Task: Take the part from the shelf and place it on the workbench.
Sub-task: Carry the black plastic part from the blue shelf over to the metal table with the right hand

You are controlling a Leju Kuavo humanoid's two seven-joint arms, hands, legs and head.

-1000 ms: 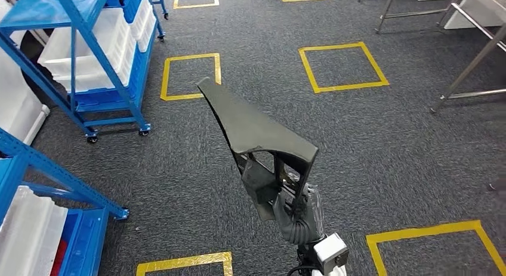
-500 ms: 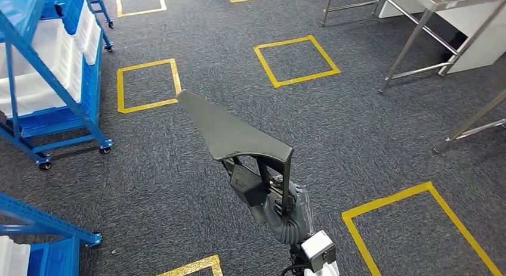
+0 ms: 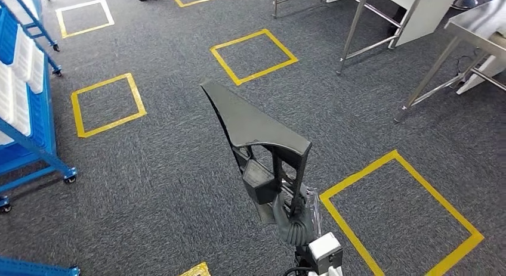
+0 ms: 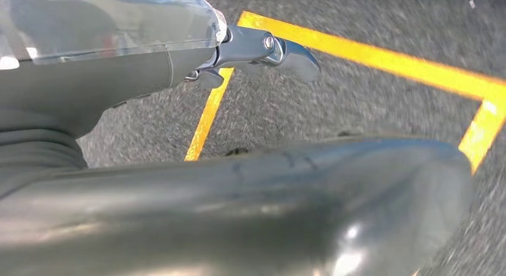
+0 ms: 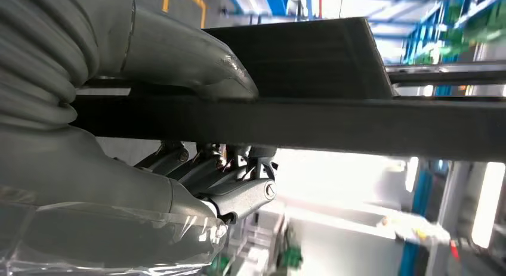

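Between the earlier frames and this one our whole view has swung: the blue shelf [image 3: 27, 103] has slid off to our left edge and steel-legged tables [image 3: 388, 25] have come in at upper right, so it is we who have turned, not the furniture. Our right hand [image 3: 290, 213] holds the dark part [image 3: 256, 130] upright in front of us, the thumb [image 5: 179, 55] pressed on one side of a lower bar of the part and the darker fingers [image 5: 206, 168] curled under the other, closed firmly round it. That part, a long wedge-shaped black piece with an open frame at its base, stands above the grey carpet [image 3: 167, 168], just left of the nearest yellow floor square [image 3: 397, 213] and well apart from the tables. Our left hand [image 4: 179, 49] hangs over the carpet near a yellow line; we judge its fingers loosely apart and holding nothing, though little of them shows.

Risks, as we judge them: the part is tall and gripped only at its foot, so a sharp turn or step could make it pivot or slip in the fingers; its raised tip could also strike a table leg or edge as we close in.

Count: one part, one shelf clearly seen, two tables at least, six taped squares whole or partial.
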